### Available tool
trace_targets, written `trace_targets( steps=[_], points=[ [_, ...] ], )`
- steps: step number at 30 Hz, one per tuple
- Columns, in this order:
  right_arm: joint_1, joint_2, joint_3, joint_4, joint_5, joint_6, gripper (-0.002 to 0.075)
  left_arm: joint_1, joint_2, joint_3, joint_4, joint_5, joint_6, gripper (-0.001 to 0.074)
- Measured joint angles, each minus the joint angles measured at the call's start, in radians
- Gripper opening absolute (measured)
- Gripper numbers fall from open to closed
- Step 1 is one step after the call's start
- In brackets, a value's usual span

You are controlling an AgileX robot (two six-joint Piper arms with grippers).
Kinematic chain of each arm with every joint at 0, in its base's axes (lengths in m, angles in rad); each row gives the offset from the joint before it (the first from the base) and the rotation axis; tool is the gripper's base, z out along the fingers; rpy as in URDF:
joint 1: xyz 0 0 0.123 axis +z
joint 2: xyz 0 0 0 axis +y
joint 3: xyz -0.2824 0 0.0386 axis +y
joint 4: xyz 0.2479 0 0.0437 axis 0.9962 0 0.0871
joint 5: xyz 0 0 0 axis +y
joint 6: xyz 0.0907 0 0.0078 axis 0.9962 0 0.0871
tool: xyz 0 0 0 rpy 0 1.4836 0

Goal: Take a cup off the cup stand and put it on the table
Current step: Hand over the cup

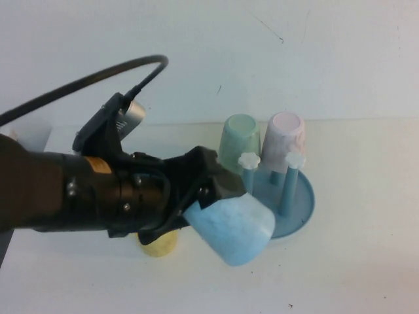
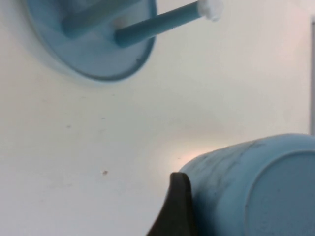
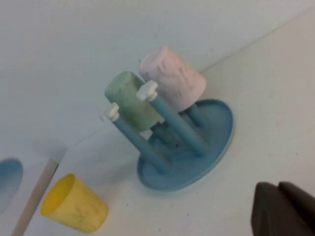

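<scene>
One cup (image 1: pixel 232 229), light blue, sits pinched in left gripper (image 1: pixel 211 196) w/ jaws wide round it, tilted above table (image 1: pixel 353 275) beside cup stand (image 1: pixel 298 209), prob. for handover to right gripper. Right gripper (image 3: pixel 283 211) pressed together, parked.

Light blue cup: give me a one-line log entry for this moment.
left gripper: holds cup, tilted, off cup stand, above table | right gripper: shut, parked | step: pass cup to right gripper

Green cup (image 1: pixel 239 140) and pink cup (image 1: pixel 285 135) inverted; yellow cup (image 3: pixel 75 205) apart.
</scene>
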Motion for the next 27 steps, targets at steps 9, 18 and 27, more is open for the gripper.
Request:
trace_targets(
  steps=[9,18,27],
  points=[
    [0.000,0.005,0.000,0.318,-0.002,-0.432,-0.0001,0.000,0.073,0.000,-0.379,-0.125,0.028,0.0572],
    [0.000,0.190,-0.011,0.909,0.173,-1.288,0.0008,0.000,0.185,0.000,-1.008,-0.154,0.433,0.0572],
    [0.000,0.446,-0.184,0.930,0.326,-1.592,0.0306,0.000,0.280,0.000,-1.079,0.002,0.511,0.0572]
  ],
)
